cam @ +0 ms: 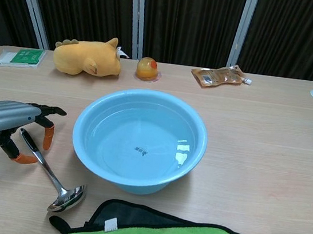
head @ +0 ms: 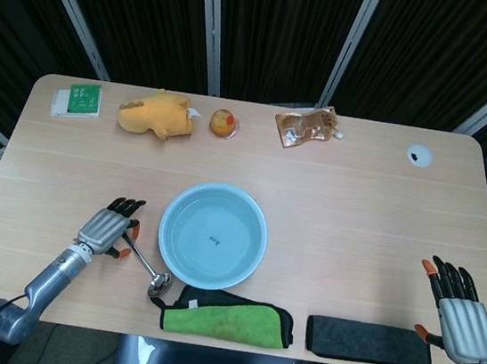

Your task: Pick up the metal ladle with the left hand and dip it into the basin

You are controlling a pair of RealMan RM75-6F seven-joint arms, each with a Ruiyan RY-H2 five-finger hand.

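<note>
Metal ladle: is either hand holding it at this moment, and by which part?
Nothing is held. The left hand hovers over the handle end of the metal ladle, fingers apart, not closed on it. The right hand is open.

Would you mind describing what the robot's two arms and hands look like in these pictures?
Both hands, left hand and right hand, have silver-grey metal backs, black fingers and orange tips on some digits. The left arm is a smooth grey metallic tube. A small green light shows near the right wrist. No sleeves are visible.
</note>
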